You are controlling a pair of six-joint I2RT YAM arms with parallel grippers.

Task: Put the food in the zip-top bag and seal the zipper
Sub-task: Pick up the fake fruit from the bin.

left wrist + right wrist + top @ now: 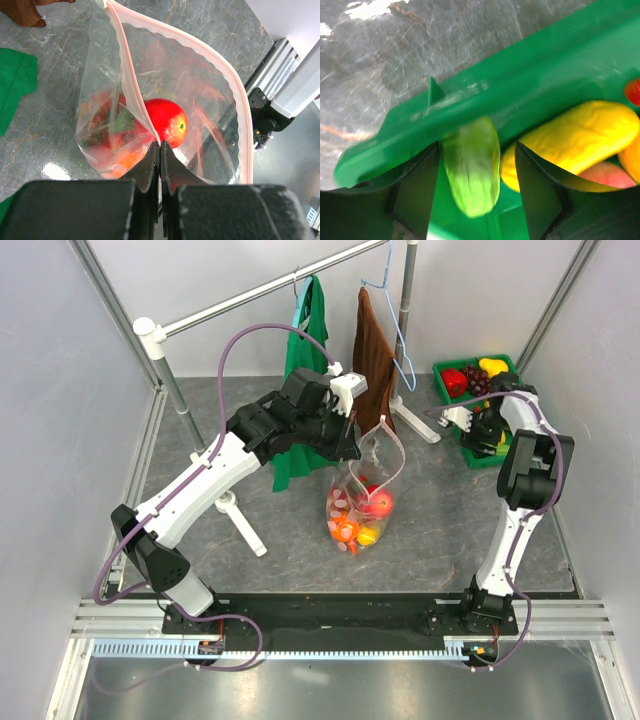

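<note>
My left claw (160, 150) pinches the zip-top bag (372, 465) rim, holding it open at worktop (450, 530) centre. At two o'clock, my right claw (477, 146) gapes around a green vegetable (472, 175) in the bin (545, 60). If the slick rim slips, the bag collapses.

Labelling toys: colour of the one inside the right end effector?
Light green oblong toy; right wrist view.

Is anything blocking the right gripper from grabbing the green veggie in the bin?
Nothing visible is. The right gripper is open with a finger on each side of the green veggie. A yellow piece lies right beside it in the bin.
</note>
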